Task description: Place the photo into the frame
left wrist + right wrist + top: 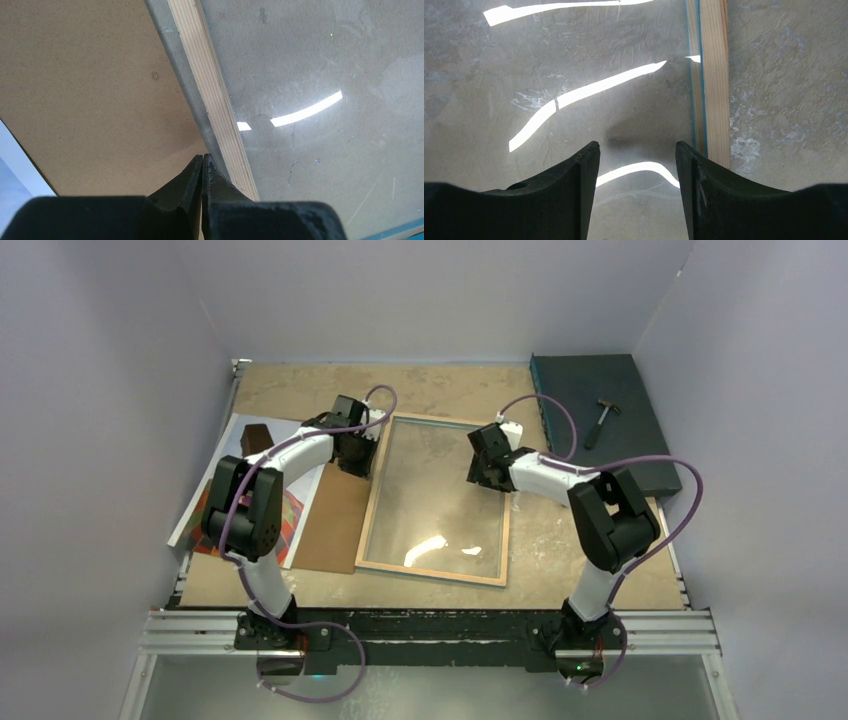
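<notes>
1. Lying pale-wood side up in the middle of the worktop (450, 390), the frame (374, 495) shows its glass (440, 500). Its recess therefore faces upward, ready to take a print from above.
2. The photo (228, 455) lies flat at the left, mostly under the left arm and apart from the frame. The board (335, 520) sits between the two and seems to overlap the photo's right edge. I judge that the photo must be drawn clear of the board before it can go in.
3. The left pincer (201, 162) is clenched on nothing, its tips pressed together just outside the frame's left rail, near the far corner. I cannot tell whether they touch the wood. Closed tips make a narrow point, probably meant to steady or nudge the rail.
4. The right pincer (638, 150) is released, its jaws apart with nothing between them. It hangs over the glass just inside the right rail, and its height above the pane is unclear. That spot likely lets it brace the frame's other side.
5. The slab (570, 375) with the hammer (600, 420) lies at the far right, well apart from the frame.
6. The task looks barely begun, as the photo is not yet in the frame.
</notes>
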